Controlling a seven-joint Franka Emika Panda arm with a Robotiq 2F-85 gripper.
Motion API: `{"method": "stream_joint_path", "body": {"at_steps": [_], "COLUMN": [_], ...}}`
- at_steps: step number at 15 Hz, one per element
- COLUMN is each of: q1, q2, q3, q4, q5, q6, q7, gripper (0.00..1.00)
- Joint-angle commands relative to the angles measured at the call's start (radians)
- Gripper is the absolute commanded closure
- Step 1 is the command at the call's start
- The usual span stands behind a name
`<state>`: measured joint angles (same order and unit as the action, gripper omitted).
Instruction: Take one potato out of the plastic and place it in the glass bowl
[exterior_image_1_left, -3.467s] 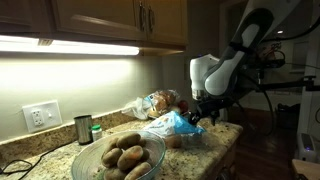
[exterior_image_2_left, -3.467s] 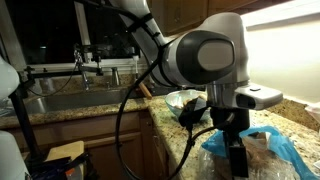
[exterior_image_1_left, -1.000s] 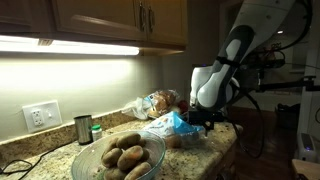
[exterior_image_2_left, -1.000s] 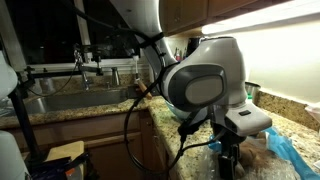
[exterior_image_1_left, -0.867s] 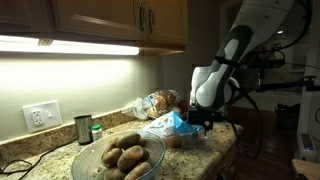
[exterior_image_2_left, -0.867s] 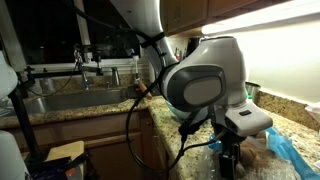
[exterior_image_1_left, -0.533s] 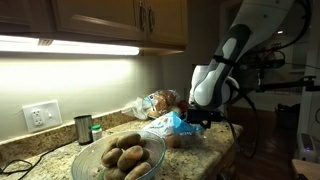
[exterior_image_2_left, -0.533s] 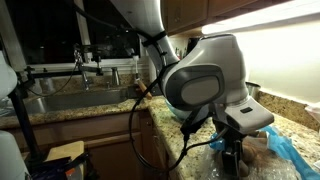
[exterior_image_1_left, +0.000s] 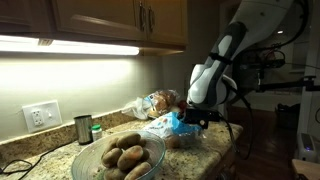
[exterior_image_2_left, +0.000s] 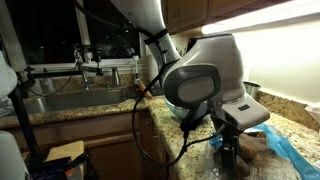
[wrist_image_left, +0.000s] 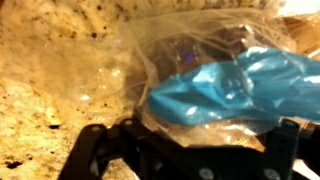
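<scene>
**Open gripper low over the potato bag**

The gripper (wrist_image_left: 190, 160) is open. In the wrist view its two fingers (wrist_image_left: 95, 150) stand wide apart at the bottom edge, and the plastic bag (wrist_image_left: 235, 85) lies across the space between them. Nothing is clamped.

The bag sits on the speckled stone counter (exterior_image_1_left: 225, 135), to the right of the glass bowl (exterior_image_1_left: 118, 160) and close to it. It is part clear film and part bright blue, crumpled and glossy. A dark, rounded shape shows through the clear part and is probably a potato (wrist_image_left: 198, 45). Its outline is blurred, so its size and how it lies cannot be told.

The bowl at the near left is already heaped with brown, matt-skinned potatoes (exterior_image_1_left: 130, 155).

A potato should handle as a firm, fairly heavy lump with a dry skin, and it should hold well when squeezed across its narrow middle. The film is the harder part, being thin, slack and slippery. If the fingers close on plastic they are likely to drag the whole bag or slide off, so they should go in at the bag's opening, which these views do not clearly show.
</scene>
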<state>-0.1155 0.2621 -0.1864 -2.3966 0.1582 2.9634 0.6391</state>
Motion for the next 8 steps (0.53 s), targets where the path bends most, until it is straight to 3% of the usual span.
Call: {"method": "stream_joint_path", "body": {"at_steps": [1,8], "q1": [-0.002,0.0], "q2": [-0.013,-0.003], "q3": [0.012,0.005], "q4": [-0.021,-0.027], "q5": [0.069,0.114], "q6": [0.02,0.022], "q7": [-0.062,-0.096], "gripper": [0.0,0.0]}}
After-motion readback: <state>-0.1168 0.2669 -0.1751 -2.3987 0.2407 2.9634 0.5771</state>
